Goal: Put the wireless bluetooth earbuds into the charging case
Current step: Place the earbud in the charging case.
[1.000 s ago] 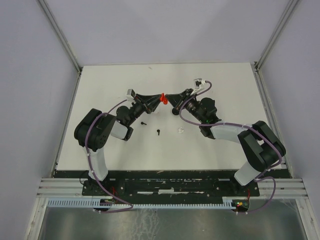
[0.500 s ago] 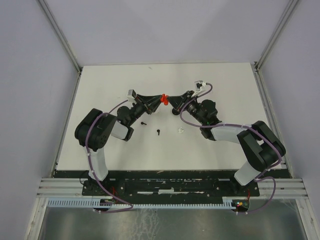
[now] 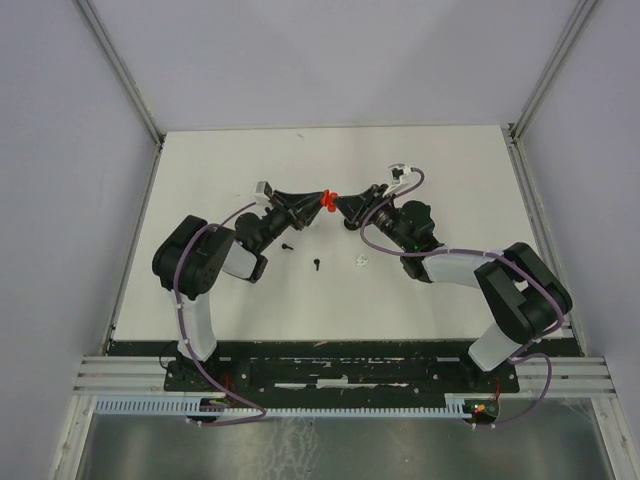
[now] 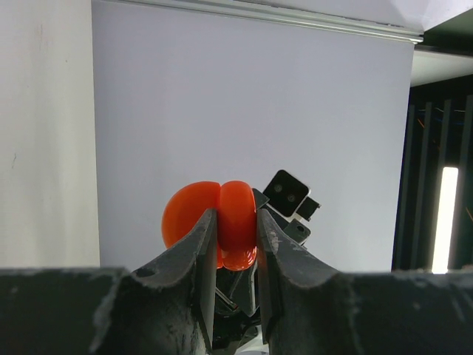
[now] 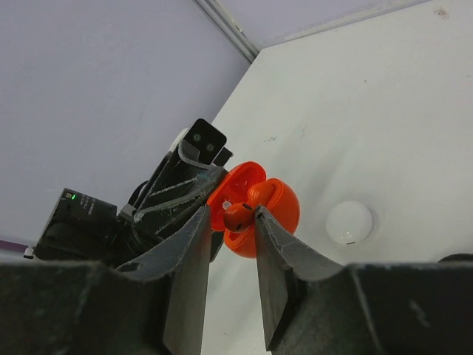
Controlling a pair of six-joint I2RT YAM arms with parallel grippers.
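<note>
Pale lilac walls are seen around a matte white counter. Above its middle, a glossy red-orange charging case of rounded plastic is clamped edgewise in the left tool. Its lid is swung open and its cavity is turned toward the other arm, apparently so that it can be loaded. A tiny red stemmed earbud is seen at that cavity, flanked by the right tool; whether it is pinched or freed cannot be told. One black stemmed earbud, a second black earbud and a white round disc are seen lying on the counter.
</note>
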